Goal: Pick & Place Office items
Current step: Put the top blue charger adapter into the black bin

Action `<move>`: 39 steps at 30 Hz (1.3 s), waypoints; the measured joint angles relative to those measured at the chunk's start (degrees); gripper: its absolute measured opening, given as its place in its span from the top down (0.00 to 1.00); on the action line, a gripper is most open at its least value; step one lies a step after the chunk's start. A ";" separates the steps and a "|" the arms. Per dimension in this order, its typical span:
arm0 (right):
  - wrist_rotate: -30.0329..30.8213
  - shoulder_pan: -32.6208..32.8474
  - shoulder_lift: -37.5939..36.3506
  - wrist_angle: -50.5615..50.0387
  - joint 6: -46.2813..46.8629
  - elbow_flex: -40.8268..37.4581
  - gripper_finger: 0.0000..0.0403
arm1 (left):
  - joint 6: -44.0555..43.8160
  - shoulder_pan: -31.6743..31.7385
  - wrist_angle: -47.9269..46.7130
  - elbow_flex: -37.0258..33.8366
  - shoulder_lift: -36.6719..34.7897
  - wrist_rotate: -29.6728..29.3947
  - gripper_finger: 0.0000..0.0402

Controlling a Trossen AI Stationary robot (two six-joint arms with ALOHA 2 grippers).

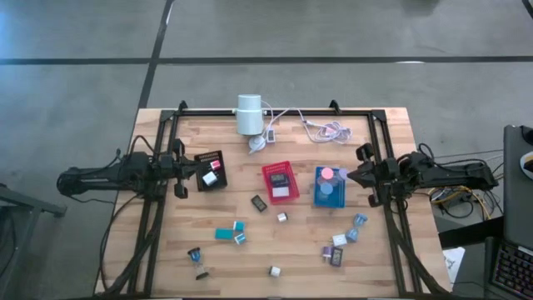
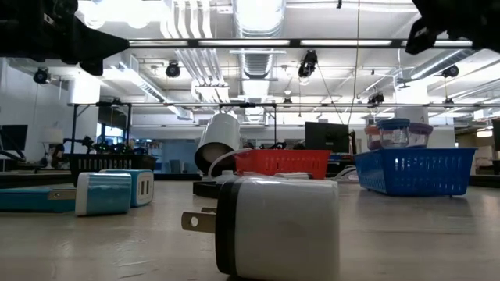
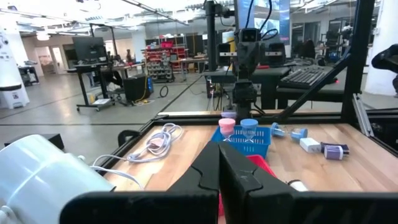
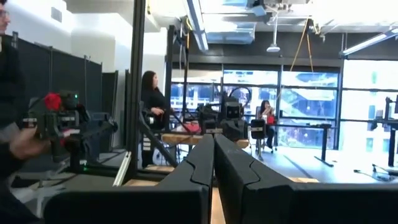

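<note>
While both arms hang at the sides of the wooden worktop (image 1: 333, 267), neither carries anything. The left gripper (image 1: 185, 172) sits at the worktop's left edge with its fingers pressed together on nothing, just beside the black tray (image 1: 200, 158). The right gripper (image 1: 356, 177) sits opposite at the right edge, fingers likewise pressed together and empty, just beside the blue tray (image 1: 320, 198).

There are three trays in a row across the middle of the worktop: black nearest the left edge, the red tray (image 1: 291, 177) in the centre, blue nearest the right edge. The black tray holds a white block and a small red piece. The red tray holds one dark item and one white item. The blue tray holds a pink disc (image 1: 327, 173) and two or three bluish discs.

By my judgement the sorting is under way but far from done, since about a dozen office items lie loose on the bare wood. Counted from above: a black block (image 1: 259, 203) and a grey block (image 1: 282, 217) near the centre; a flat teal block (image 1: 224, 234) touching two small teal-and-white chargers (image 1: 240, 237); an hourglass with dark ends toward the near left corner; one white charger (image 1: 274, 271) at the near edge; and a cluster of about five small pieces (image 1: 341, 244) toward the near right corner.

A white cylinder (image 1: 248, 114) with cables lies at the far edge.
</note>
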 joint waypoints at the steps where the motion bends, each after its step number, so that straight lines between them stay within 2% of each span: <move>1: 0.00 -0.01 -0.77 -0.03 -0.06 -0.80 0.98 | 0.04 -0.01 0.00 0.00 0.00 0.00 0.99; 11: 0.00 -0.01 -5.98 -0.10 -1.41 -3.12 0.98 | 0.02 -0.02 0.00 0.00 0.00 0.00 0.99; 39: -0.02 -0.01 -5.75 -3.01 -1.50 -3.18 0.98 | -0.35 -0.02 0.02 0.00 0.04 0.00 0.99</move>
